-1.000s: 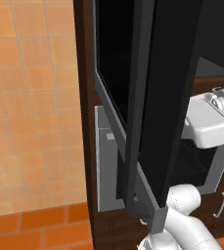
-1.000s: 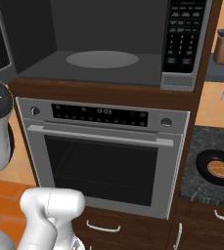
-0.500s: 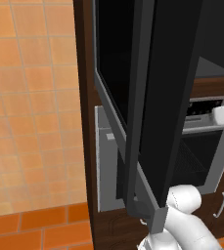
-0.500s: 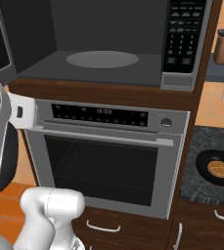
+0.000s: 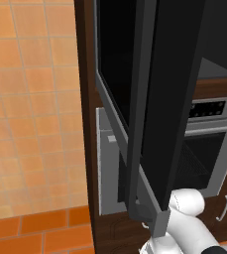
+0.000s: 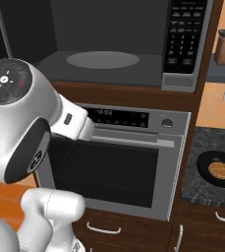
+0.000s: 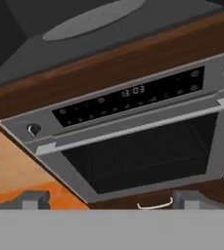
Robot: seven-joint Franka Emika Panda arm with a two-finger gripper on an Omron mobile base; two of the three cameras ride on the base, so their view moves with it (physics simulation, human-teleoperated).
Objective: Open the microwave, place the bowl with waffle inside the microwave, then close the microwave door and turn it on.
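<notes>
The microwave door [image 5: 164, 94] stands swung wide through the middle of the left base view, leaving the microwave [image 6: 104, 49] cavity free for loading. My gripper [image 7: 108, 200] is spread and holds nothing, its tips at the bottom of the hand view facing the oven [image 7: 143, 146]. The bowl with waffle [image 6: 221, 170] waits on the counter [image 6: 207, 189] at the right edge of the right base view.

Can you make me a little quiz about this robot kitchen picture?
1. True or false: the microwave door is open.
2. Where is the bowl with the waffle? A) inside the microwave B) on the dark counter to the right of the oven C) in the gripper
3. Fill in: on the microwave's floor lies a flat round ____.

Key
1. True: it swings out to the left and the inside shows.
2. B: the gripper is open, empty, and faces the oven.
3. Plate (the turntable), with nothing on it.
</notes>
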